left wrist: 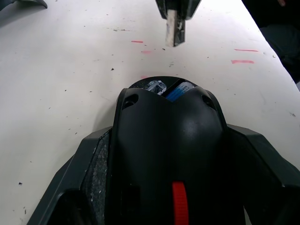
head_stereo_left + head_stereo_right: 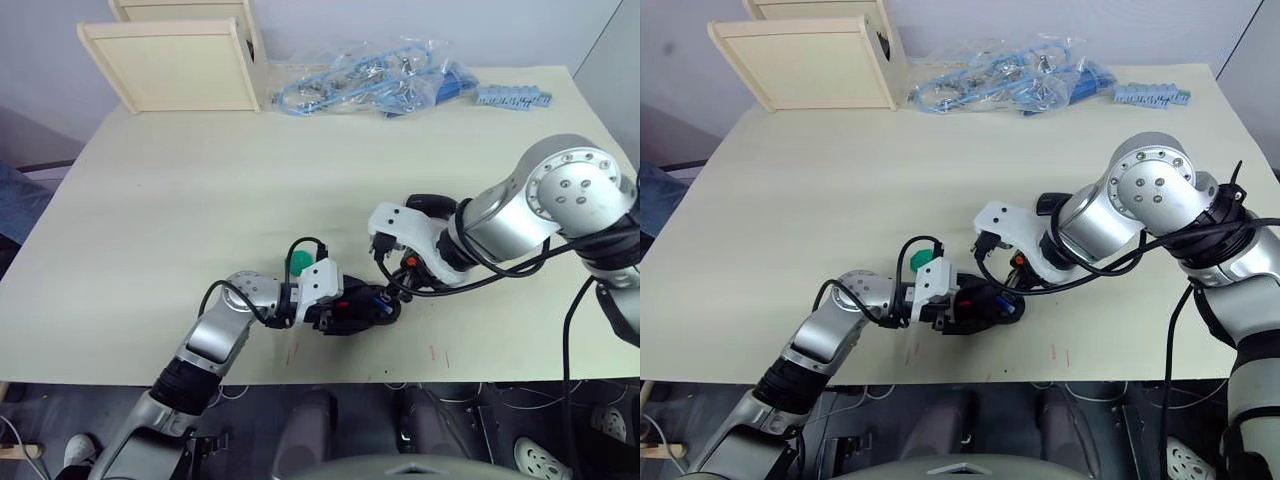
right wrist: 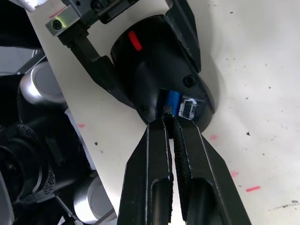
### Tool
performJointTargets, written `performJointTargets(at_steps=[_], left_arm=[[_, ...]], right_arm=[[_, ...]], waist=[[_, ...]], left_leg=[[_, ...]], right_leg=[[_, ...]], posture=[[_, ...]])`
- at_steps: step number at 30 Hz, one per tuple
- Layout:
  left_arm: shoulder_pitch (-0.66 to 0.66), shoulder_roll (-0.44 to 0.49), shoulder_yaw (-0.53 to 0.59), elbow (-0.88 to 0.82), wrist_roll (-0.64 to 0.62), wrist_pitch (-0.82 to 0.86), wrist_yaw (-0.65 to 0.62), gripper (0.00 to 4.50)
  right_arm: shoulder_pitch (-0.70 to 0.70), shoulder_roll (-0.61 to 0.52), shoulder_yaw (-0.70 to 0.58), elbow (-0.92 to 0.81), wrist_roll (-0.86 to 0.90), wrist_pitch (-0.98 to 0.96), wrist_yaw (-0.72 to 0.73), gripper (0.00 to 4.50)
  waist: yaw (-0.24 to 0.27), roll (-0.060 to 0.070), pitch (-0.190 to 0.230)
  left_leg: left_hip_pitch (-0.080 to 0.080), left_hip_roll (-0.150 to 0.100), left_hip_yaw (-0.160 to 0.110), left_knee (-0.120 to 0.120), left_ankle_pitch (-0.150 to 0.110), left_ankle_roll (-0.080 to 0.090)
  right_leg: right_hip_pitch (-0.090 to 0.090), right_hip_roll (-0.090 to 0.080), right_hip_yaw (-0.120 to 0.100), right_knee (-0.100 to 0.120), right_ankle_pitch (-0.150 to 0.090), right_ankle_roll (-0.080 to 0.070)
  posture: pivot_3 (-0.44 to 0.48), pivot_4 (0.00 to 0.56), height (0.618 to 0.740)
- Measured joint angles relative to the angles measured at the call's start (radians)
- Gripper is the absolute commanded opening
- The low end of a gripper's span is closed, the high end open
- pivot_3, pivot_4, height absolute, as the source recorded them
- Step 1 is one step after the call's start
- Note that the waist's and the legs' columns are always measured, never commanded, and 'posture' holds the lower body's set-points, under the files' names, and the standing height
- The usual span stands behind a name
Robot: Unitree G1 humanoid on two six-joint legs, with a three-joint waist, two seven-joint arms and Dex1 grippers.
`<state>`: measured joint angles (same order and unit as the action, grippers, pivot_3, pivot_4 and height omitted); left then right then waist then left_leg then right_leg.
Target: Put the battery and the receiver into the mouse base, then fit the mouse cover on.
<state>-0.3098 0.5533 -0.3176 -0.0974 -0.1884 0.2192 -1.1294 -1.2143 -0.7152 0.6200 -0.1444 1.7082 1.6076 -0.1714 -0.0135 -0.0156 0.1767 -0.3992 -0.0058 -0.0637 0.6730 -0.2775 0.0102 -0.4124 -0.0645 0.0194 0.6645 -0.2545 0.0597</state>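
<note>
Low in the centre of the head view, near the front edge of the pale table (image 2: 200, 200), the left gripper (image 2: 352, 312) has its two black fingers clamped on either side of the mouse base (image 2: 362, 308), holding it on the tabletop. From the left wrist camera the mouse base (image 1: 168, 154) fills the lower middle of the frame, a red patch showing on its black body and a recess open at its far end. In that recess lies the battery (image 1: 179, 90), blue and white, beside a small metal contact. The right gripper (image 3: 168, 117) comes in from the right of the head view and hangs directly over that same recess; its fingers are pressed together with hardly a gap, and a tiny pale piece sits at their tips, though I cannot tell what it is. The battery (image 3: 171, 100) shows just beyond those tips in the right wrist view. A green round disc (image 2: 299, 262) rests on the table just behind the left wrist. At the upper edge of the frame sit a wooden box (image 2: 180, 60) and a clear bag of blue parts (image 2: 370, 78).
</note>
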Motion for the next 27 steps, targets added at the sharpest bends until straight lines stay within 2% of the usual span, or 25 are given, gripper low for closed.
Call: performJointTargets(at_steps=[8, 27], left_arm=[[0.003, 0.001, -0.001, -0.010, 0.002, 0.011, 0.003, 3.03], [0.012, 0.001, -0.002, -0.033, 0.003, 0.034, 0.022, 3.03]], right_arm=[[-0.022, 0.059, 0.040, 0.065, -0.041, 0.001, -0.009, 0.00], [0.010, 0.086, 0.049, 0.101, -0.097, 0.002, -0.029, 0.00]], waist=[[-0.002, 0.000, 0.000], [-0.002, 0.000, 0.000]], left_leg=[[0.000, 0.000, 0.000, 0.000, 0.000, 0.000], [0.000, 0.000, 0.000, 0.000, 0.000, 0.000]], right_leg=[[0.000, 0.000, 0.000, 0.000, 0.000, 0.000], [0.000, 0.000, 0.000, 0.000, 0.000, 0.000]], posture=[[0.000, 0.150, 0.740], [0.000, 0.150, 0.740]])
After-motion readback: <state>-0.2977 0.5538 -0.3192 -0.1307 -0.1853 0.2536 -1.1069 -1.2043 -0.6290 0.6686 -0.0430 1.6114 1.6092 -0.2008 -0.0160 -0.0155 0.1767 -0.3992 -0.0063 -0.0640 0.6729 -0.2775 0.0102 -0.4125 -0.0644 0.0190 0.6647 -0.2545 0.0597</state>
